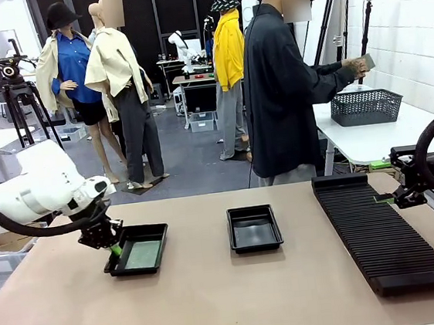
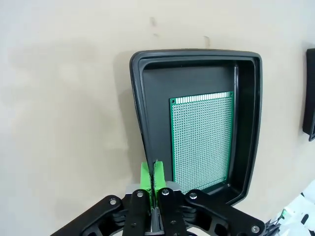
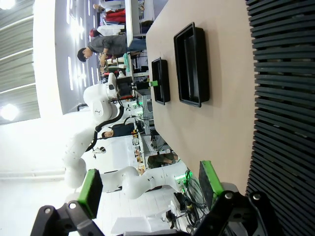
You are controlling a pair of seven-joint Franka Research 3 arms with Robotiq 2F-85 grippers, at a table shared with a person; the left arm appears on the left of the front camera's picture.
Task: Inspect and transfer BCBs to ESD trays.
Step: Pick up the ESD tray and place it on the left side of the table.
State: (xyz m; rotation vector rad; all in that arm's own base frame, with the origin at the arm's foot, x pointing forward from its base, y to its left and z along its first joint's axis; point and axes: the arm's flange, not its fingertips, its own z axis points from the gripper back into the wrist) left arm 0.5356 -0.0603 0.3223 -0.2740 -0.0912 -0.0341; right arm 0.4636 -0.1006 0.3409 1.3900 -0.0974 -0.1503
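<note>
While flat, BCB (image 2: 202, 140) seemingly parallels tray (image 2: 197, 53).

You have the long black slotted rack (image 1: 387, 230) at 3 o'clock on the tan table (image 1: 216, 302). At 1 o'clock, a dark mesh basket (image 1: 366, 106) sits on a white table (image 1: 347, 141). A camera tripod (image 1: 19, 90) stands at 10 o'clock.

Bare desk (image 1: 217, 310) lies open between the left tray (image 1: 141, 228) and the middle tray (image 1: 253, 209) and along the near edge. The ribbed rack (image 1: 387, 230) takes the right side; the left gripper (image 1: 115, 251) crowds the left tray's rim.
</note>
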